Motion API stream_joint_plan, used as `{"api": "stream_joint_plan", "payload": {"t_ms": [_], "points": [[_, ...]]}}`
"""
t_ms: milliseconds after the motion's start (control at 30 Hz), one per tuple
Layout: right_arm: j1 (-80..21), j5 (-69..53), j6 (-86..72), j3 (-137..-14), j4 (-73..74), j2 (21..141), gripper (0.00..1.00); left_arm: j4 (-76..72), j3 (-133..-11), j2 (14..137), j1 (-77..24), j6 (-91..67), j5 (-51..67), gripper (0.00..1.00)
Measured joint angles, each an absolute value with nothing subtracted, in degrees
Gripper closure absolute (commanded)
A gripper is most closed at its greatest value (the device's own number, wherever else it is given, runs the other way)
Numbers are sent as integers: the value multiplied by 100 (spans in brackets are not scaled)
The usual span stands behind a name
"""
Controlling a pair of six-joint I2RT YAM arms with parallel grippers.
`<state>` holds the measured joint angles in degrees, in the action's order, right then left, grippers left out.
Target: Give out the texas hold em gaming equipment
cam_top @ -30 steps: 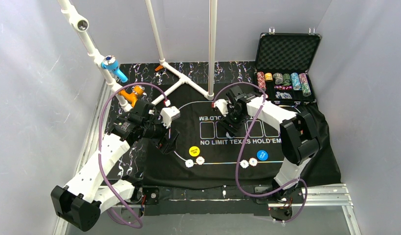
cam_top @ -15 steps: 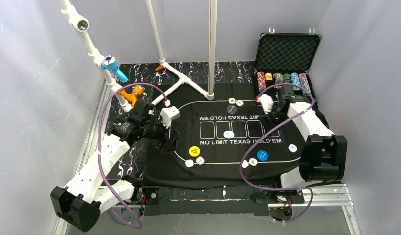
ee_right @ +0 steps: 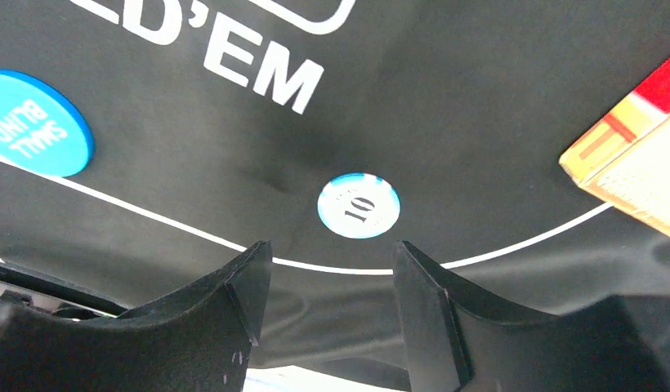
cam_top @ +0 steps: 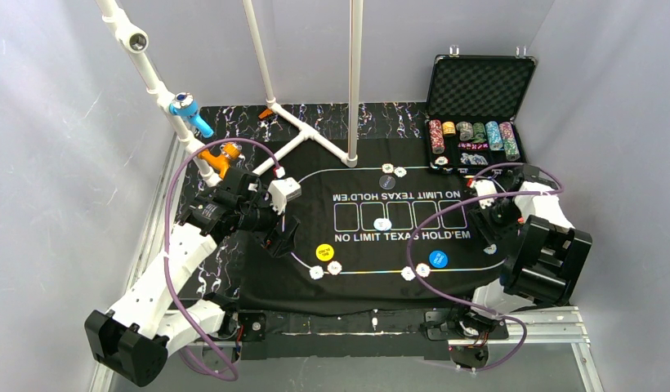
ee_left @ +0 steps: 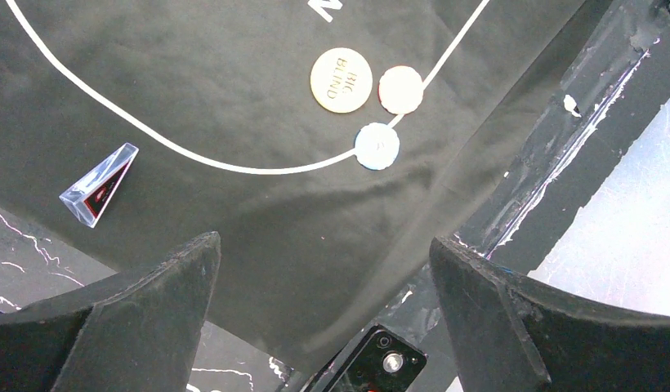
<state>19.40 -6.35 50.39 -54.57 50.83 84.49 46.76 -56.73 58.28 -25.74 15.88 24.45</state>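
The yellow big-blind button (cam_top: 324,252) lies on the mat's near left with two pale chips (cam_top: 335,268) beside it; the left wrist view shows the button (ee_left: 341,80) and the chips (ee_left: 377,145). The blue small-blind button (cam_top: 438,259) lies near right with two chips (cam_top: 408,273). One chip (cam_top: 381,224) sits in a centre box. My left gripper (cam_top: 274,233) (ee_left: 323,245) is open and empty above the mat's left edge. My right gripper (cam_top: 489,222) (ee_right: 332,249) is open and empty, just short of a pale blue-rimmed "10" chip (ee_right: 358,206). The blue button (ee_right: 33,122) shows at far left.
The open black case (cam_top: 479,82) at the back right holds rows of chips (cam_top: 471,132). A dark disc and two pale chips (cam_top: 400,171) lie at the mat's far side. A red and orange box edge (ee_right: 634,155) lies right of my right gripper. A clear wedge (ee_left: 99,184) lies on the mat's left.
My right arm swung from the mat's centre, past the case, to the mat's right edge. A chip now shows in the centre box. My left arm has not moved.
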Motion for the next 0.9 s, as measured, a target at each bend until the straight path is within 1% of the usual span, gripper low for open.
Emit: {"api": "stream_joint_plan", "payload": {"t_ms": [200,700,900], "points": [[2359,-773,5280,-5435,5052,8635,36,4674,-5673,5854,-2574,1586,2458,1],[2403,-832,5470,-5140,4602,8871,37,4694,-5673,5931,-2574,1584,2471,1],[2405,-764,5509,-5078,4438,8936,43,4694,-5673,5948,-2574,1584,2471,1]]}}
